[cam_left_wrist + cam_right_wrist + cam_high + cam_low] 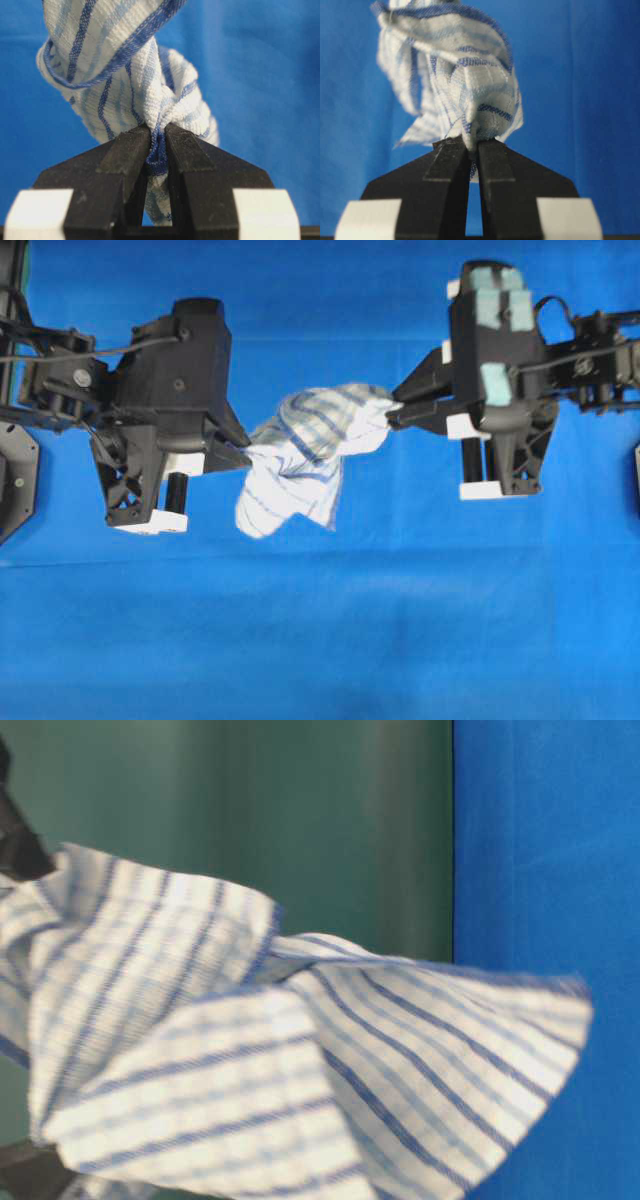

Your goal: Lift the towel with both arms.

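My left gripper (157, 145) and right gripper (474, 147) were each pinched on an opposite bunched edge of the towel (300, 455), which sagged between them above the blue table (320, 640), looking soft and light.

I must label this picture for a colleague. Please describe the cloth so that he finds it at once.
Look at the blue table from above. Between the two black arms hangs a towel, pinched by the left pincer and the right pincer. It alone is soft and white, with thin blue stripes.

Towel (300, 1060) cropped at table-level edges
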Motion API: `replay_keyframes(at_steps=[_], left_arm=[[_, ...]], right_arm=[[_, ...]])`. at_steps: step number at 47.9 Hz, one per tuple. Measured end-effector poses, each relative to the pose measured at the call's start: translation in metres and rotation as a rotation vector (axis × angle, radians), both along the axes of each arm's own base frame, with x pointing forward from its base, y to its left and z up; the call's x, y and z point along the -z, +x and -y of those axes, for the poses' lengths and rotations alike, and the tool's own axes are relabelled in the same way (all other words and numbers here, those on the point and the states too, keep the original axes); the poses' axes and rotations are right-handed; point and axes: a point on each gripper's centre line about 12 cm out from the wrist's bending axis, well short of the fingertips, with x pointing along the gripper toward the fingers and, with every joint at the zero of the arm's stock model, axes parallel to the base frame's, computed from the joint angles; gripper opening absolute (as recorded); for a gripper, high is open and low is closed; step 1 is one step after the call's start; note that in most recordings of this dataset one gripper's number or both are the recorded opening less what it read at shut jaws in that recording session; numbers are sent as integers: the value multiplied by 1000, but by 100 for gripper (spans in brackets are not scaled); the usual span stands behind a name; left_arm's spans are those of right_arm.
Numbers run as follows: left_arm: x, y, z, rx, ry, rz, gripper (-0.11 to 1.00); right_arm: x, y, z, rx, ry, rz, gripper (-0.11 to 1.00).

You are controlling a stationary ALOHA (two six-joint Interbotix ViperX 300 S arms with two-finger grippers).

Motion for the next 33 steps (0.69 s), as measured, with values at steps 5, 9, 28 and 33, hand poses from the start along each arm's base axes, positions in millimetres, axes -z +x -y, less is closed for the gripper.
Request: replay_keyframes(at_steps=[5, 9, 28, 33], left_arm=[[-3, 2, 0, 0, 3, -3, 6], [-3, 3, 0, -1, 2, -6, 6], [-6, 4, 0, 4, 7, 13, 6], [-6, 4, 1, 11, 11, 15, 6]], right_arm=[[-4, -1, 0, 2, 3, 3, 5], [-3, -1, 0, 2, 0, 0, 5], [-3, -1, 0, 3, 1, -3, 5], [-3, -1, 0, 2, 3, -3, 5]])
